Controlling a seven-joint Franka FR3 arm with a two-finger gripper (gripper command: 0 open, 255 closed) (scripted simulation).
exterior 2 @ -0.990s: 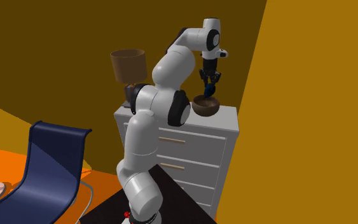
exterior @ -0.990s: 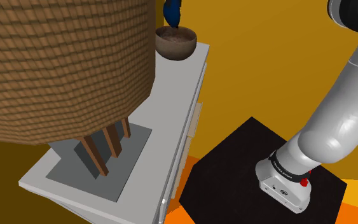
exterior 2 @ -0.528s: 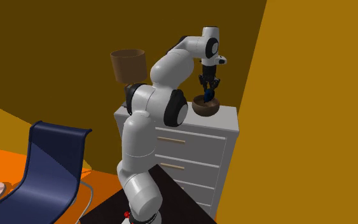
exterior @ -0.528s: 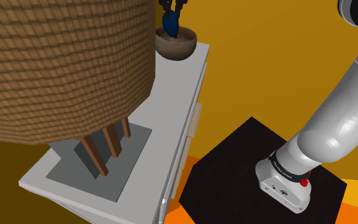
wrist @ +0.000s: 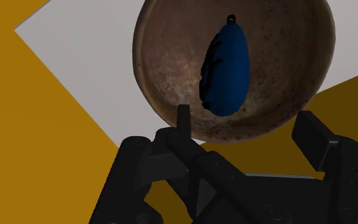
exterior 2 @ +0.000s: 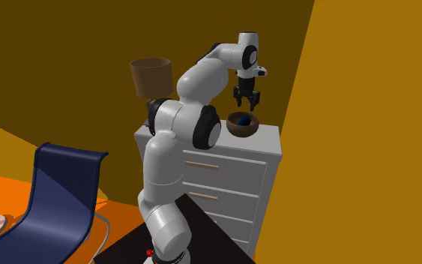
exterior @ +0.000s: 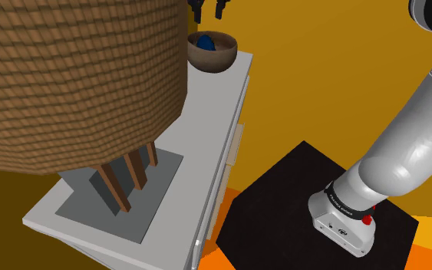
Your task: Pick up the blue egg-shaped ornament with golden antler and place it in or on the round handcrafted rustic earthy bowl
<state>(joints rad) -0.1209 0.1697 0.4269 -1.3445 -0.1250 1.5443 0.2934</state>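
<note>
The blue egg-shaped ornament [wrist: 225, 70] lies on its side inside the round brown bowl [wrist: 165, 57], with a dark antler mark on its face. The bowl [exterior: 212, 60] stands at the far corner of the white dresser top [exterior: 206, 130]. The ornament [exterior: 206, 43] shows as a blue patch inside it. My gripper [exterior: 208, 9] hangs just above the bowl, open, its fingers [wrist: 182, 121] apart and touching nothing. In the second exterior view the gripper [exterior 2: 247, 103] points straight down over the bowl [exterior 2: 243, 127] and the ornament [exterior 2: 243, 118].
A lamp with a big woven brown shade [exterior: 76, 77] and wooden legs on a grey base [exterior: 118, 192] takes up the near part of the dresser. The black stand [exterior: 314, 199] is beside the dresser. A blue chair [exterior 2: 52, 195] stands on the orange floor. Ochre walls close in behind.
The gripper came down to the bowl with the ornament, opened and let it go. The ornament now rests in the bowl and the gripper has lifted slightly.
</note>
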